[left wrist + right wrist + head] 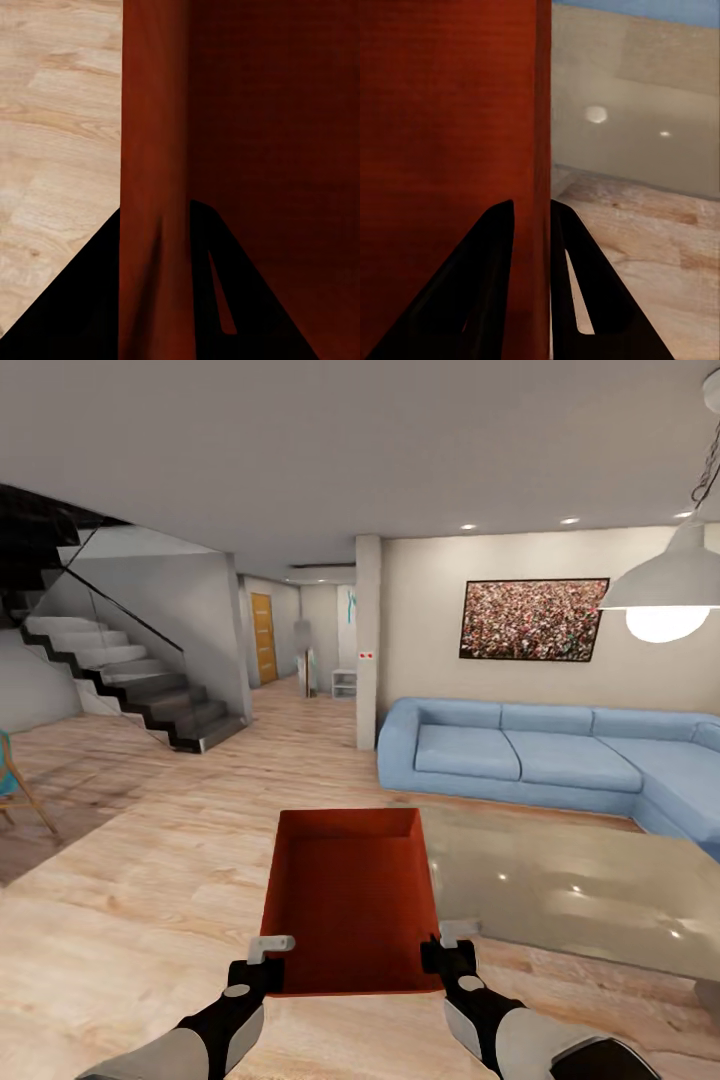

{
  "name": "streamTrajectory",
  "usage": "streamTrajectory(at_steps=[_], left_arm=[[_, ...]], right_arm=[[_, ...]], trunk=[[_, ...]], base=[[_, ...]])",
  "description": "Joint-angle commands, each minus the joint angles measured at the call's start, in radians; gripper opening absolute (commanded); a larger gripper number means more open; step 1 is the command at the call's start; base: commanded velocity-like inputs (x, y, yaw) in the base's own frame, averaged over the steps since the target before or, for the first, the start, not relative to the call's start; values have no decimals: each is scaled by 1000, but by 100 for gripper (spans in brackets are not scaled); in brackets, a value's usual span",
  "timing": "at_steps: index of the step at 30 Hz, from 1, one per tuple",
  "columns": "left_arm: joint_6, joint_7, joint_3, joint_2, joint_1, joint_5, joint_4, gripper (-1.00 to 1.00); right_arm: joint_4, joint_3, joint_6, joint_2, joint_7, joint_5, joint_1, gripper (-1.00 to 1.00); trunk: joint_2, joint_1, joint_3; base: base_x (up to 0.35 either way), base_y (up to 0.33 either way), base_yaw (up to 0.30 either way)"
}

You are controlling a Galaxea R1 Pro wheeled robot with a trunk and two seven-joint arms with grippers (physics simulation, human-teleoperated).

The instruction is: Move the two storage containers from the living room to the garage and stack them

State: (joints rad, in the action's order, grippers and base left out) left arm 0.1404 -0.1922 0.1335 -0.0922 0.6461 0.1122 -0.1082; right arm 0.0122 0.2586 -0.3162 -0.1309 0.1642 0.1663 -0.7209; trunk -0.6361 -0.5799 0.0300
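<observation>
I hold one orange-red storage container (350,900) in front of me, above the living room's light wood plank floor (150,880). My left gripper (265,960) is shut on its left wall near the close corner. My right gripper (447,950) is shut on its right wall. In the left wrist view the container's thin wall (154,150) runs between the black fingers of the left gripper (156,217). In the right wrist view the right gripper (531,210) pinches the container wall (442,112) the same way. The bin is open-topped and looks empty. The garage is out of view.
A glass coffee table (580,890) lies just right of the container. Behind it is the blue corner sofa (540,755). A white pillar (367,640) stands ahead, with a hallway and a wooden door (263,637) left of it. Stairs (130,680) rise at left; a pendant lamp (665,595) hangs at right.
</observation>
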Motion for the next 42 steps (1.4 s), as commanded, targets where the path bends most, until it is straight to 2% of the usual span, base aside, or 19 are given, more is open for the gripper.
streamTrajectory(at_steps=[1, 42], left_arm=[[5, -11, -14, -1, 1, 6, 1, -100], [5, -10, -14, 0, 1, 4, 1, -100]], right_arm=[[2, -30, -6, -8, 5, 21, -1, -100], [2, -30, -6, -8, 6, 21, -1, -100]], trunk=[[-2, 0, 2], [-2, 0, 2]], base=[[0, 0, 300], [0, 0, 300]])
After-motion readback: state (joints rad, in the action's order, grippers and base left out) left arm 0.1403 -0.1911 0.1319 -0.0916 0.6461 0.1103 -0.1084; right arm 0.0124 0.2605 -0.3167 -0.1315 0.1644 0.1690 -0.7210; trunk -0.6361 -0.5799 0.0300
